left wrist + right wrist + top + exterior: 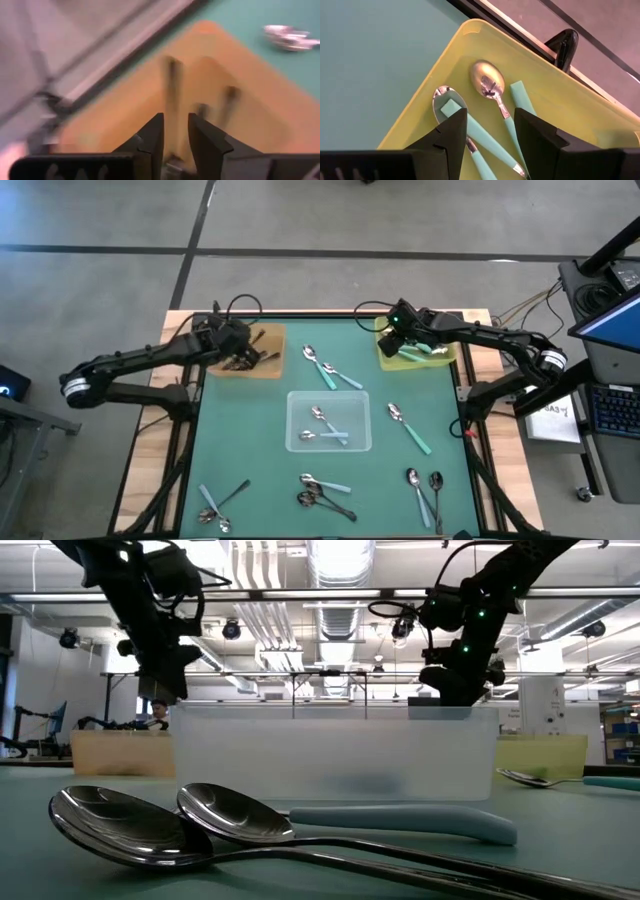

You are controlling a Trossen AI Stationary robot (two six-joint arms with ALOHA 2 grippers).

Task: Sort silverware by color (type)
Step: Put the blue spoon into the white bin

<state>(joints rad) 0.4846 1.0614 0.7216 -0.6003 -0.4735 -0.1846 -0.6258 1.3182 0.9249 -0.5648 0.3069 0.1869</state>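
Dark spoons (150, 830) lie nearest low cam. L gripper (240, 340) over brown tray (268, 366), fingers apart; R gripper (490, 135) over yellow-green tray (470, 37), fingers apart, empty.

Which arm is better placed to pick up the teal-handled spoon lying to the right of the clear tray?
Probably the right arm. Its gripper hovers open over the yellow-green tray, on the same side as that teal-handled spoon. The left gripper is over the brown tray, across the table.

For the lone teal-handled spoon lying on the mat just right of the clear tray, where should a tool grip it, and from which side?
Grip the teal-handled spoon across its handle, near mid-length, coming straight down from above. It lies flat and diagonal on the green mat, apart from the clear tray and other spoons, so the straight, narrow handle probably offers a surer hold than the rounded bowl, with the fingers set across its diagonal.
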